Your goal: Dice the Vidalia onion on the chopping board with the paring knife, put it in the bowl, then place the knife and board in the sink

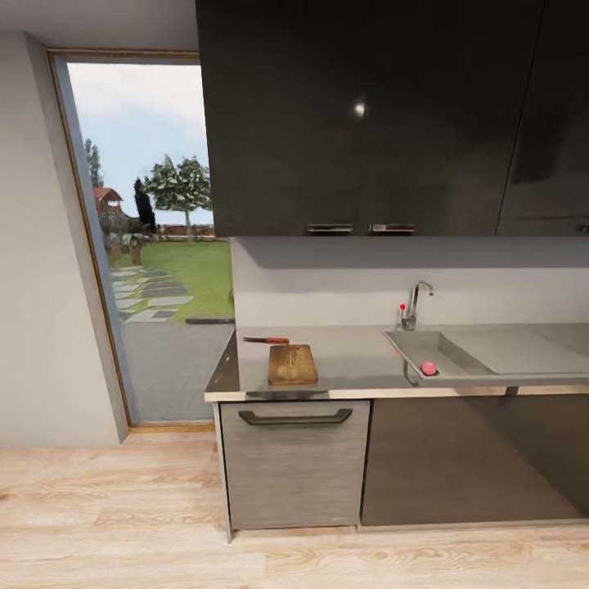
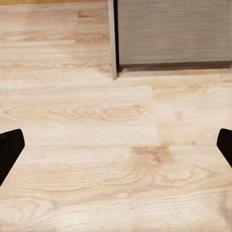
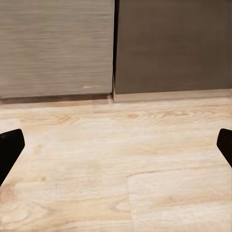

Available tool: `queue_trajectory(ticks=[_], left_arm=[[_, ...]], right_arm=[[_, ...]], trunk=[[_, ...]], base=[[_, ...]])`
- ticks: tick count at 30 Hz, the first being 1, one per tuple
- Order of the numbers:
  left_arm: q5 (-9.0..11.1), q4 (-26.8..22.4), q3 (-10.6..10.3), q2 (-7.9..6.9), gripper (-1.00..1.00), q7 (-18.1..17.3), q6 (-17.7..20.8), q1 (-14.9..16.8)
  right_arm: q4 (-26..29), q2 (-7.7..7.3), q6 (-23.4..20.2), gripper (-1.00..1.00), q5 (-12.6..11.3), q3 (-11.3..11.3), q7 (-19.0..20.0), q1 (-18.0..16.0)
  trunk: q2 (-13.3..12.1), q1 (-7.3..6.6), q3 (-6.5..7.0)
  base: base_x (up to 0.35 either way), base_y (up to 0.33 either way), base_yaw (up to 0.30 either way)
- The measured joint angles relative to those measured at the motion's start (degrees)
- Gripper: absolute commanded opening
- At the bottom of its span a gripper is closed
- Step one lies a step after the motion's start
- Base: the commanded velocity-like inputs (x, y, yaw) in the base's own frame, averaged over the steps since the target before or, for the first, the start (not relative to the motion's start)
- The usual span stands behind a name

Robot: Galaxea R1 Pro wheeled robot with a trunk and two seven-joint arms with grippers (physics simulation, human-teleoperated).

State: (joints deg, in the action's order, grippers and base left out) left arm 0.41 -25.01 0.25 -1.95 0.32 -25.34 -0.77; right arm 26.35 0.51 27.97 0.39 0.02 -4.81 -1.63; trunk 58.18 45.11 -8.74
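The onion [image 1: 429, 368], small and pink-red, sits in the sink [image 1: 458, 353] near the basin's front edge, at about four o'clock from the middle of our head view. The tap [image 1: 417, 304] rises just behind the basin, at the onion's twelve o'clock. Well apart at the onion's nine o'clock, the board [image 1: 292, 364] lies flat on the counter [image 1: 360, 360], its long axis running front to back. The knife [image 1: 266, 339] lies just behind the board, its long axis running side to side, red handle toward the sink. We cannot spot a bowl.

Our arms hang low and we stand back from the cabinets. In the left wrist view, the left gripper [image 2: 116, 145] is spread wide over bare wood floor [image 2: 96, 145], with a cabinet corner beyond it. In the right wrist view, the right gripper [image 3: 116, 145] is likewise spread wide and empty, facing the cabinet fronts [image 3: 58, 48].

The onion lies above and ahead of both grippers, off to our right. We judge the right arm the nearer one, and that we must roll closer and raise it before any reach.
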Motion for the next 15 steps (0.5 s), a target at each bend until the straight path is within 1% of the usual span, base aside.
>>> queue_trajectory(ticks=[15], left_arm=[[0.00,0.04,0.00,0.02,1.00,0.00,0.00,0.00]], right_arm=[[-0.39,0.00,0.08,1.00,0.00,0.05,0.01,0.00]], trunk=[[-6.02,-3.30,2.70]], base=[[0.000,0.000,0.000]])
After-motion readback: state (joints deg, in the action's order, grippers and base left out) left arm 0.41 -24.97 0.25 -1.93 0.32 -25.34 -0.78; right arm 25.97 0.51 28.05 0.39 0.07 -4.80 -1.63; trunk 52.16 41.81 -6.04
